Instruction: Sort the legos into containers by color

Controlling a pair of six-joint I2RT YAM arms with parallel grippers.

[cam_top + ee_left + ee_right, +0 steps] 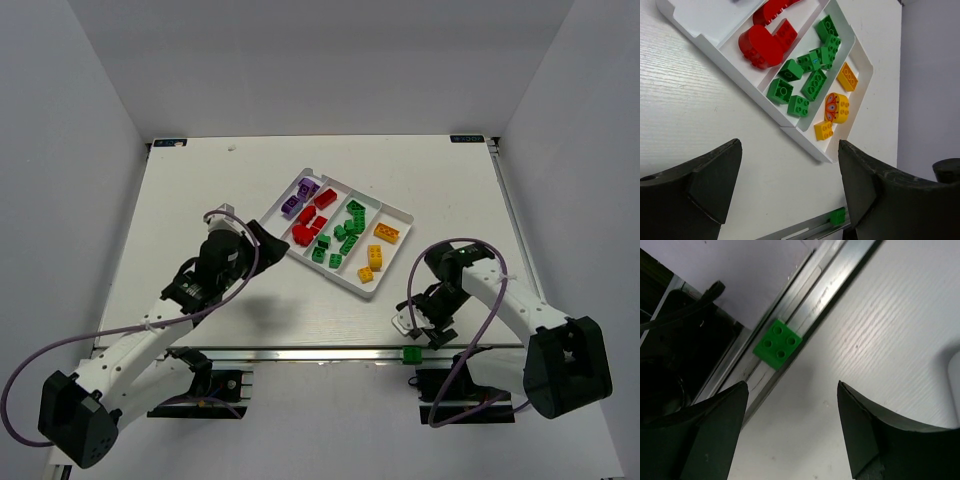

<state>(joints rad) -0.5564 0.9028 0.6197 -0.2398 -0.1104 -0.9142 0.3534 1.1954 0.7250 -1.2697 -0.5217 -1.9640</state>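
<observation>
Right gripper (pixel 790 407) hung spread above a green brick (pixel 777 344) stranded on the near-edge rail (pixel 810 287) — poised to grab; left gripper (pixel 790 167) likewise spread.

Left arm (pixel 140 350), 7 o'clock in the overhead view: white tubular links, black joint housings, large black shoulder block (pixel 75 425). Right arm (pixel 505 298), 5 o'clock: same white-and-black build. Left cable (pixel 25 375) and right cable (pixel 470 242): lavender, looping free. Left gripper (pixel 272 243) and right gripper (pixel 425 335): matte black; fingers (pixel 705 185) are broad bevelled wedges.
</observation>
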